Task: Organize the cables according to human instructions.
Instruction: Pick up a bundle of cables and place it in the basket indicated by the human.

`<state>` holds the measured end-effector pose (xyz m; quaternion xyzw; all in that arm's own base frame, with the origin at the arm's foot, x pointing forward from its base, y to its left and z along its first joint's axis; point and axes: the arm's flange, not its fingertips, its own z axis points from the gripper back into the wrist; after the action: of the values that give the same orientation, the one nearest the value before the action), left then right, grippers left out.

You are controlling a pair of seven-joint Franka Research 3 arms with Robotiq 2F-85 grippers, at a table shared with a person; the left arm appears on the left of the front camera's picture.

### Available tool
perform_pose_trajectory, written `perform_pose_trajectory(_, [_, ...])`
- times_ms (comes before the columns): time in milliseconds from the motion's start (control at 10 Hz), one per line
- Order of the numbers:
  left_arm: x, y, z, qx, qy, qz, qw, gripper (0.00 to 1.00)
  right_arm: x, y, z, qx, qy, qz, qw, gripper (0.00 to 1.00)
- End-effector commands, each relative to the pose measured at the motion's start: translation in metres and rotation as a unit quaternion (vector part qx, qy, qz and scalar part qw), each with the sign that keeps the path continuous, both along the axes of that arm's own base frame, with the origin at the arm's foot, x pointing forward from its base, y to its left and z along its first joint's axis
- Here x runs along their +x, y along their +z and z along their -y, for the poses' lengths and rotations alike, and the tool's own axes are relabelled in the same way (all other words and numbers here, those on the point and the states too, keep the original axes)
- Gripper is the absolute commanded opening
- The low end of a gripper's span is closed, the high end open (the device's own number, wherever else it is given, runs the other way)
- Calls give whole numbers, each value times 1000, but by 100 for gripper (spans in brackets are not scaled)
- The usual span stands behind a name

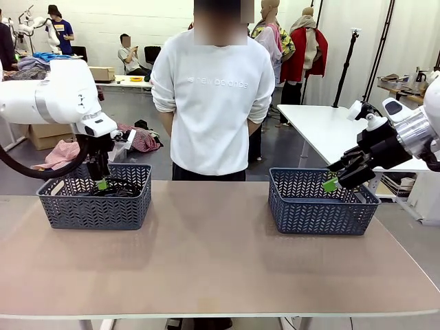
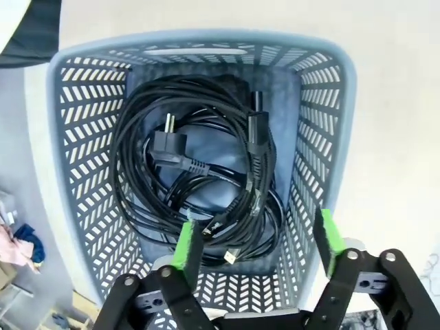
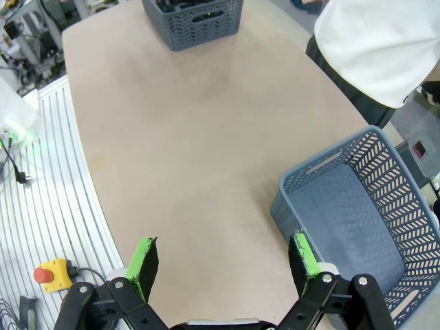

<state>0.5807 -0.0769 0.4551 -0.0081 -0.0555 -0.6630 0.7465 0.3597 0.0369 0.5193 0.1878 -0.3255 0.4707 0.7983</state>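
Left gripper (image 2: 254, 247) is hanging right over the grey plastic lattice basket (image 1: 94, 206) on the left side of the beige table (image 1: 220, 268), jaws spread wide with nothing between the green pads. Below it, the thin black power cords (image 2: 199, 172) sit piled in loose overlapping coils on the basket floor, plugs poking out here and there. I honestly can't separate them into a count from this tangle.

Middle of the table is bare, and the person in the white sweatshirt (image 1: 213, 103) stands at the far edge, hands tucked behind.

Over on the right, the second grey basket (image 1: 322, 203) looks empty inside, and the right gripper (image 3: 223, 265) hovers beside its near rim, also spread wide and holding nothing.

What I'd worry about: those coils overlap so much that grabbing one loop could drag a neighbour up with it, or a plug could snag in the lattice wall and tip the light basket. Lowering the pads onto a plug instead of a cord could also make the grip slip.
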Motion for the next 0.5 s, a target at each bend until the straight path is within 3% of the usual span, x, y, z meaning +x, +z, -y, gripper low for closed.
perform_pose_trajectory(0, [2, 6, 0, -10, 4, -12, 1000, 100, 3, -2, 0, 15, 11, 9, 1000, 100])
perform_pose_trajectory(300, [-2, -3, 2, -36, 25, -21, 999, 100, 3, -2, 0, 15, 11, 9, 1000, 100])
perform_pose_trajectory(400, [-1, 1, 2, 0, -2, -9, 1000, 100, 3, -2, 0, 15, 11, 9, 1000, 100])
